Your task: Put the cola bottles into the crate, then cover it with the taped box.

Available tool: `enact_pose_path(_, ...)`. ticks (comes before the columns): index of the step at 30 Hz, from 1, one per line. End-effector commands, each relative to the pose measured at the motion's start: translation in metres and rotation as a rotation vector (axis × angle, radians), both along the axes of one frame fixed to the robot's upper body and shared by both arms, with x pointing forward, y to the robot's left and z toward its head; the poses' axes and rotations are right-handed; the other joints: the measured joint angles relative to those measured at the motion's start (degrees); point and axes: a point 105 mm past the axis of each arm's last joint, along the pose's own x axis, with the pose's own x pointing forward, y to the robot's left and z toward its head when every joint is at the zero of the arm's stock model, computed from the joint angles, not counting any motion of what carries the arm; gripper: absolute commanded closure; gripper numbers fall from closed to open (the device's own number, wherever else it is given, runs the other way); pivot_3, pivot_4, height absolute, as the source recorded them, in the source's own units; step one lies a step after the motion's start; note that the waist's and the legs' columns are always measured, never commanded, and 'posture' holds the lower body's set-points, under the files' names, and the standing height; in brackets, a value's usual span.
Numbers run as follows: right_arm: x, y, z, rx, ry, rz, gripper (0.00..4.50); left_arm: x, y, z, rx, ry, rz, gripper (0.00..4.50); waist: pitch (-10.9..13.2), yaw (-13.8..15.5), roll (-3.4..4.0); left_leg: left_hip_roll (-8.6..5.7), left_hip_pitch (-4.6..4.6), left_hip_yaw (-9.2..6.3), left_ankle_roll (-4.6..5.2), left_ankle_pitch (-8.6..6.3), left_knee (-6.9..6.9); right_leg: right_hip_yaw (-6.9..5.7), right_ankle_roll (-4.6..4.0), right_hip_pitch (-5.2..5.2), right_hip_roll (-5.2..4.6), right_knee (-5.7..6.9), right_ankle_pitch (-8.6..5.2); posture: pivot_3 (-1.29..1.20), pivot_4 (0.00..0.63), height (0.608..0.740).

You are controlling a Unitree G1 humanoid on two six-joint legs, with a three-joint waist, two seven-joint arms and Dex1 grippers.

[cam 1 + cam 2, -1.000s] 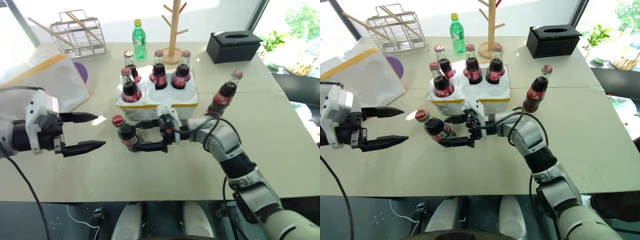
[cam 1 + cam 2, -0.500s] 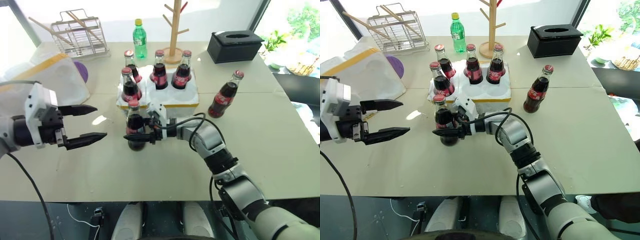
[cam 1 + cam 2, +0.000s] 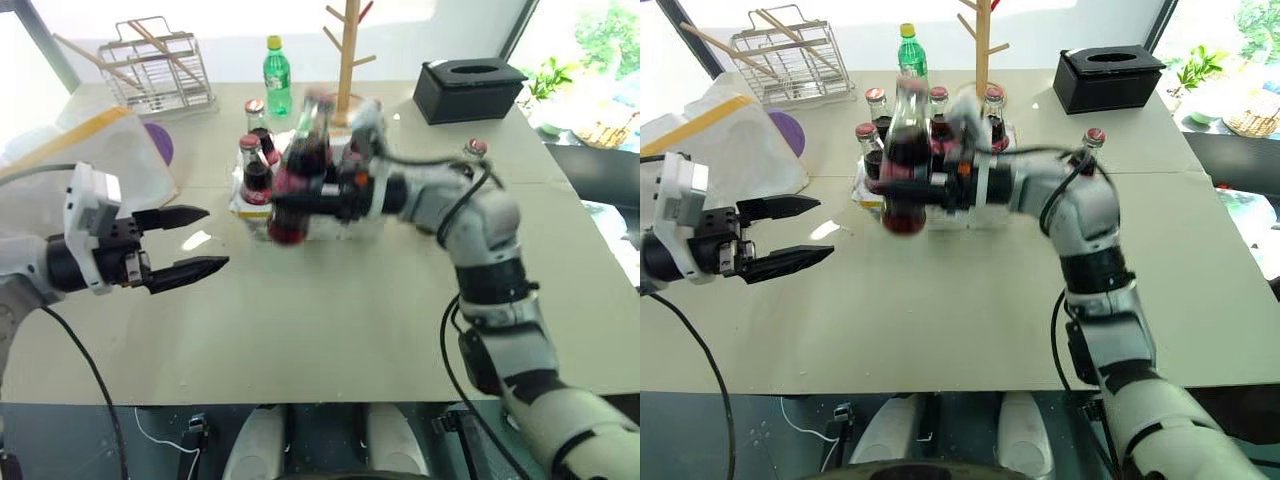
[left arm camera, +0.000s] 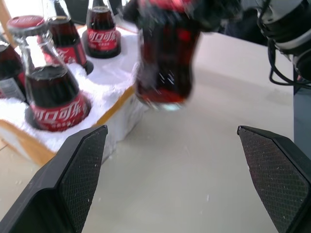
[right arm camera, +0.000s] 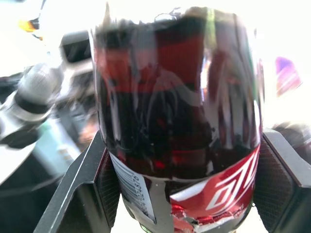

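1. Lower left of the left eye view, nearest the camera, the left gripper (image 3: 192,243) hangs with its two black fingers spread wide and nothing between them, aimed toward the centre of the table (image 3: 330,330); it stands well apart from the held bottle.
2. Centre of the frame, the right gripper (image 3: 902,186) is clamped on one cola bottle (image 3: 904,160). From the right wrist, both pads press the bottle's body at the red label. The bottle hangs clear above the table, its long axis close to upright, cap uppermost.
3. Just behind and below it, upper centre, lies the crate (image 3: 345,222) with its yellow band. Four cola bottles (image 4: 56,92) stand in wells. The front middle and front right wells, on the camera's side, look free, though the held bottle covers part of them.
4. By my reading the carried bottle has to travel slightly farther into the frame and down, kept upright, into a front well; the right arm is the one placed for this.
5. Right of the crate, a sixth bottle (image 3: 470,152) stands on the table, partly behind the right arm.
6. Far left, the taped box (image 3: 85,160) waits beside the crate, not yet used.
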Motion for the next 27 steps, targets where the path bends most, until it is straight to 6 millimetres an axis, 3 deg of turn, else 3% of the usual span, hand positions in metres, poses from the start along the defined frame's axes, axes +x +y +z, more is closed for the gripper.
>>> enact_pose_path(1, 0.029, -0.005, 0.010, -0.004, -0.076, -0.146, 1.67, -0.002, -0.008, 0.006, -0.006, -0.029, -0.022, 0.00, 0.00, -0.19, 0.00, 0.00, 0.01, 0.04, -0.03, 0.02, -0.03, 0.00, -0.01, -0.02, 0.00, 0.00, 0.00, 0.00, 0.150, 0.740)
enact_pose_path(4, 0.049, -0.004, -0.002, -0.061, -0.101, -0.230, 1.67, -0.001, -0.010, 0.005, -0.005, -0.034, -0.022, 0.00, 0.00, -0.34, 0.00, 0.00, 0.01, 0.09, -0.16, 0.09, -0.06, 0.00, -0.02, -0.04, -0.01, 0.00, 0.01, 0.00, 0.150, 0.740)
enact_pose_path(14, 0.066, 0.004, -0.071, -0.202, -0.050, -0.286, 1.67, 0.001, -0.010, 0.004, -0.001, -0.049, -0.007, 0.00, 0.01, -1.38, 0.01, -0.01, -0.05, 0.12, -0.17, 0.10, -0.08, 0.02, -0.03, -0.10, -0.03, -0.01, 0.01, 0.00, 0.150, 0.740)
enact_pose_path(17, 0.071, 0.003, -0.086, -0.219, -0.011, -0.328, 0.31, 0.002, -0.014, 0.003, -0.007, -0.049, -0.014, 0.00, -0.01, -1.46, 0.00, 0.02, 0.04, 0.15, -0.19, 0.11, -0.07, 0.02, -0.03, -0.05, -0.03, 0.00, 0.02, 0.00, 0.150, 0.740)
enact_pose_path(18, 0.071, 0.001, -0.086, -0.219, -0.017, -0.341, 0.07, 0.002, -0.016, 0.003, -0.009, -0.048, -0.021, 0.00, -0.01, -1.43, 0.00, 0.02, 0.07, 0.15, -0.21, 0.12, -0.07, 0.02, -0.03, -0.03, -0.03, 0.00, 0.02, 0.00, 0.150, 0.740)
enact_pose_path(23, 0.059, -0.025, -0.063, -0.146, -0.036, -0.380, 0.07, 0.004, -0.028, 0.001, -0.026, -0.040, -0.068, 0.00, -0.03, -0.77, -0.02, 0.01, 0.07, 0.09, -0.31, 0.19, -0.05, 0.02, -0.04, -0.01, -0.03, 0.05, 0.03, 0.00, 0.150, 0.740)
enact_pose_path(27, 0.014, -0.049, -0.035, -0.076, -0.033, -0.333, 0.07, 0.008, -0.036, -0.001, -0.043, -0.029, -0.106, 0.00, -0.01, 0.31, 0.00, -0.02, 0.02, 0.04, -0.28, 0.17, -0.04, 0.02, -0.09, -0.04, -0.04, 0.07, 0.06, 0.00, 0.150, 0.740)
